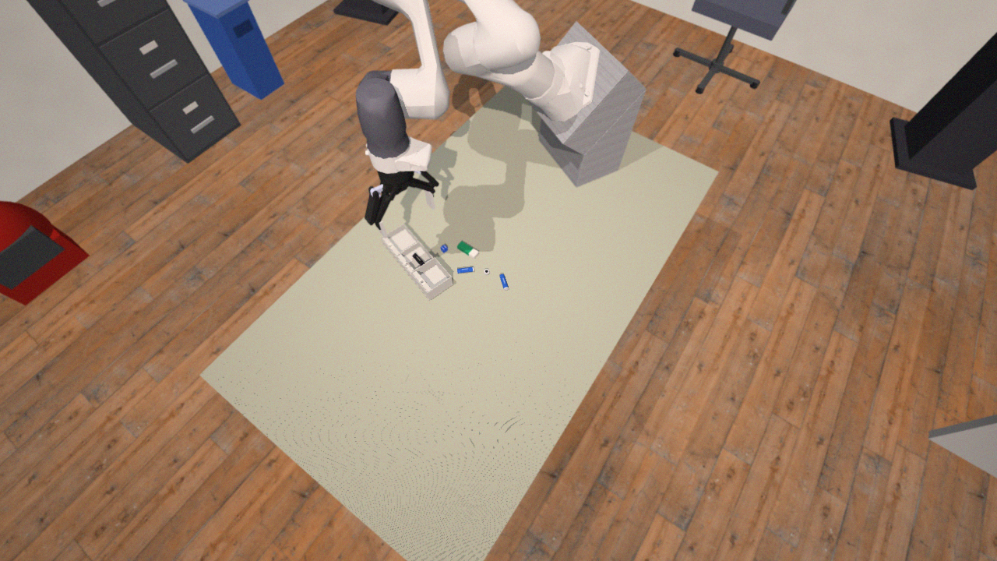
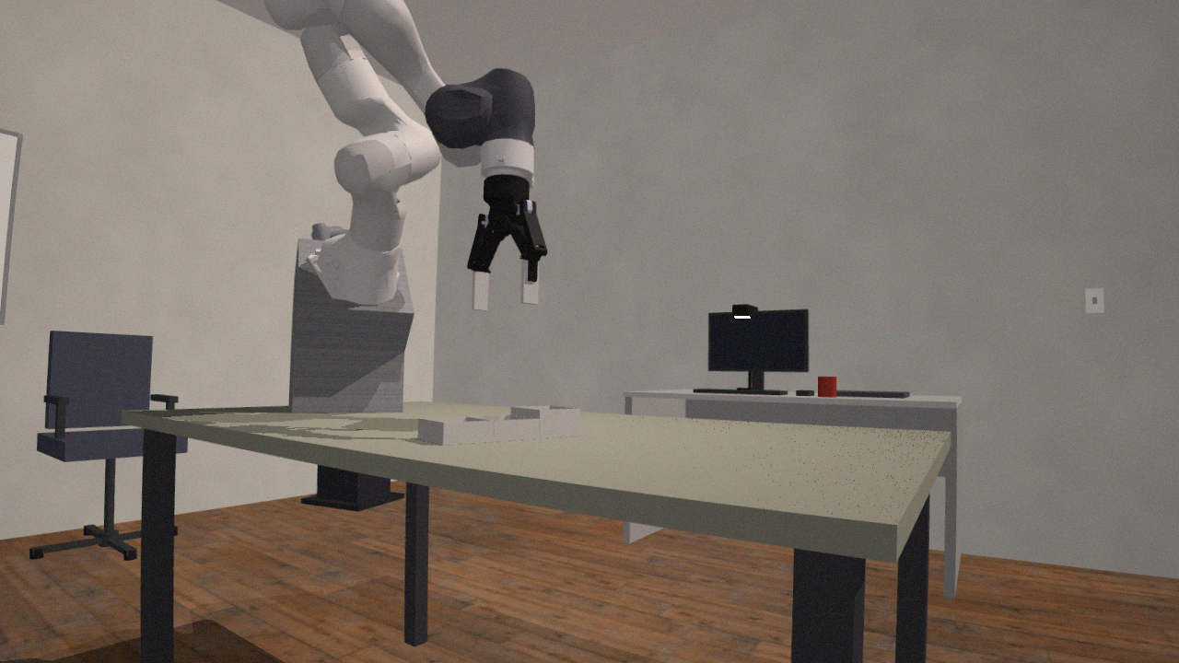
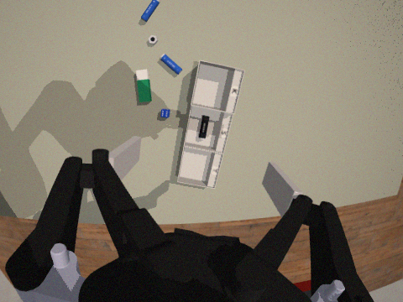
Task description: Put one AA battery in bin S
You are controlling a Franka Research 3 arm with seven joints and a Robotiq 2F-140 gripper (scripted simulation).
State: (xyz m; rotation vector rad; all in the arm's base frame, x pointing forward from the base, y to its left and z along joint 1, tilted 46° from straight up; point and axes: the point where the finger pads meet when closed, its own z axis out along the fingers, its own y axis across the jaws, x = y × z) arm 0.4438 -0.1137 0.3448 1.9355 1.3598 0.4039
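Observation:
A row of three joined grey bins lies on the table; it also shows in the wrist view and in the side view. The middle bin holds a small black thing. Two blue AA batteries lie on the table: one close beside the bins, one farther off. My gripper is open and empty, high above the table near the bins' end. I cannot read any bin's letter.
A green and white block, a small blue die and a small white ring lie near the batteries. The arm's grey pedestal stands at the table's far end. The table edge is close to the bins.

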